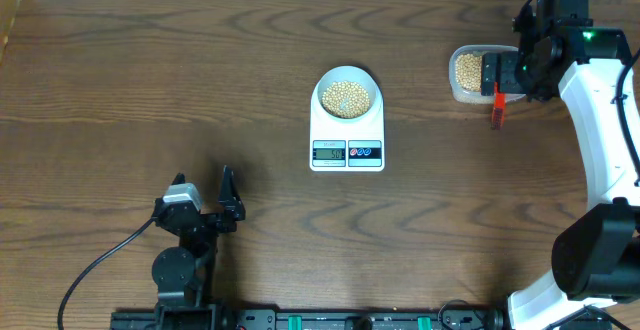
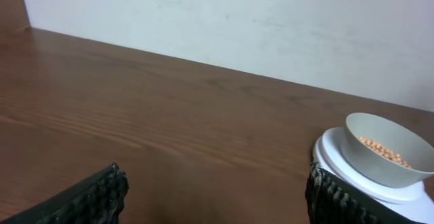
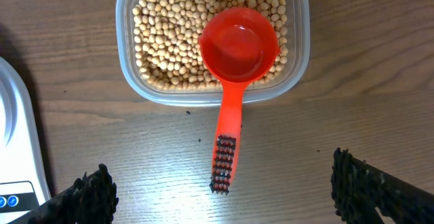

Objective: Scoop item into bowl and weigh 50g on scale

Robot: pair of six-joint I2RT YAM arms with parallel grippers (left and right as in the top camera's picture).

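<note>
Toward the near left of the brown wooden surface (image 1: 100,80), left end effector (image 1: 204,185) raised and well apart from everything else; jaws spread wide, nothing between them; from the left wrist view, dark ribbed fingers (image 2: 88,200) at the bottom corners, bare wood between them, pale wall (image 2: 237,27) beyond.

Near the middle, white scale (image 1: 347,130) flat on the surface; grey display (image 1: 329,151) and three round buttons (image 1: 365,151) along its near edge; digits too small to read. On the scale's platform, small white bowl (image 1: 320,88), upright, partly filled with tan-yellow beans (image 1: 347,98); same bowl at the right edge of the left wrist view, beans lying low inside.

Further right, clear plastic tub (image 1: 455,75), well apart from the scale, holding many more of the beans; red scoop (image 3: 237,47) lying in it, cup empty and face up on the beans, handle out over the rim, tip on or just above the surface, impossible to tell which.

Above tub and scoop, right end effector (image 3: 230,200) fully open; black fingers either side of the handle's end and clear of it; gripping nothing.
</note>
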